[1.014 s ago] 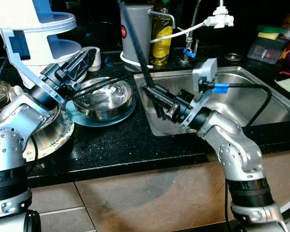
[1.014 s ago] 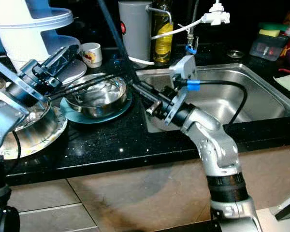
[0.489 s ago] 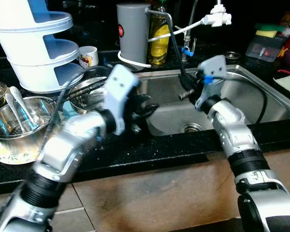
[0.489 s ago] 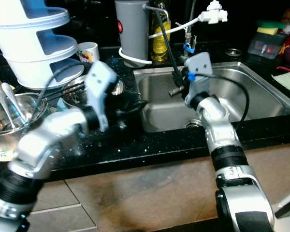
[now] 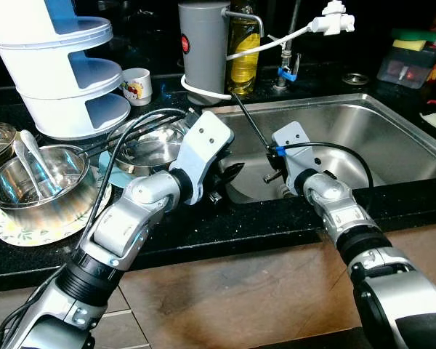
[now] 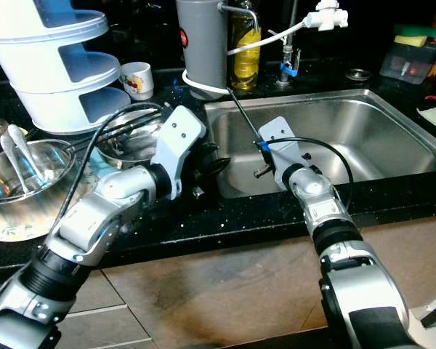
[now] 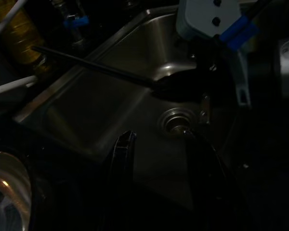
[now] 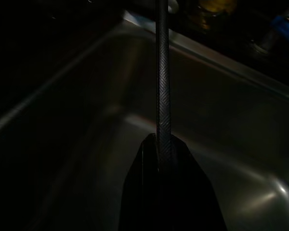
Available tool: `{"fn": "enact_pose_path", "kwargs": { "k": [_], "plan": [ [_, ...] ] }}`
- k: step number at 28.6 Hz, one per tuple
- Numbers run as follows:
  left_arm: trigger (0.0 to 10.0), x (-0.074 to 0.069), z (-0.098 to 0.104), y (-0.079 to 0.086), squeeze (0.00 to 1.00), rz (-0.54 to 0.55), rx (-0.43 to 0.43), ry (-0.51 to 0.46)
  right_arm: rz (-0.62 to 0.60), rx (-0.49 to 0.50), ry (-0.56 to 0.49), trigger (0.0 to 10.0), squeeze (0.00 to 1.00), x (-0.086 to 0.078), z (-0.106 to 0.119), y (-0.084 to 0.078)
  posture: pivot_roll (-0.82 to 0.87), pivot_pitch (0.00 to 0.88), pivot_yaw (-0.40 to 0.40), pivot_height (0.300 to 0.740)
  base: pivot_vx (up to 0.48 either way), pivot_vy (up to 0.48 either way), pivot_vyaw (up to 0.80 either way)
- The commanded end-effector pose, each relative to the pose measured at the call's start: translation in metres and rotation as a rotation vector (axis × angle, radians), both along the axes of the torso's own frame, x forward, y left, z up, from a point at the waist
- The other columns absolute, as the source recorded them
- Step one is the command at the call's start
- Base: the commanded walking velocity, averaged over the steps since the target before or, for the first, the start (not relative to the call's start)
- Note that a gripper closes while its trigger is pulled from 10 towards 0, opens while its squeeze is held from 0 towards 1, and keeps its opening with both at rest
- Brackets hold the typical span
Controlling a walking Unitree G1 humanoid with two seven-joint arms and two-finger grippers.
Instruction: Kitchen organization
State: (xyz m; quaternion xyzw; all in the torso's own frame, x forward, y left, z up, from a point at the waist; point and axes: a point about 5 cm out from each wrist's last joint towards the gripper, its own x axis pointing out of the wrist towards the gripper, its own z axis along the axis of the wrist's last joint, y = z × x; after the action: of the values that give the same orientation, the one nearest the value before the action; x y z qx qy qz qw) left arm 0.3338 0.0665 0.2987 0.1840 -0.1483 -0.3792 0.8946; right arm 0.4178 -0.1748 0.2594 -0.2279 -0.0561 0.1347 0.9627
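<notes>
sink (image 5: 363, 138): r gripper (image 8: 164, 159) pinches rod (image 8: 162, 72) (wrist cam).

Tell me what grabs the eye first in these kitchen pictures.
Both silver arms meet over the near left corner of the steel sink. The left gripper hangs at the sink's left edge with its fingers apart, and the right gripper points a thin black rod up toward the grey canister behind the sink. On the black counter to the left stands a white and blue tiered rack among steel bowls.
</notes>
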Motion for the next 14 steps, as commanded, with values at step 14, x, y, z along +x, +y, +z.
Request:
{"fn": "enact_pose_path", "kwargs": {
  "k": [14],
  "plan": [
    [10.0,-0.001,-0.006,-0.005,0.0,-0.027,0.064,-0.024,-0.093,-0.124,0.122,10.0,0.0,0.002,-0.017,-0.017,0.05,0.188,0.033,0.74,0.0,0.0,0.0]
  ]
}}
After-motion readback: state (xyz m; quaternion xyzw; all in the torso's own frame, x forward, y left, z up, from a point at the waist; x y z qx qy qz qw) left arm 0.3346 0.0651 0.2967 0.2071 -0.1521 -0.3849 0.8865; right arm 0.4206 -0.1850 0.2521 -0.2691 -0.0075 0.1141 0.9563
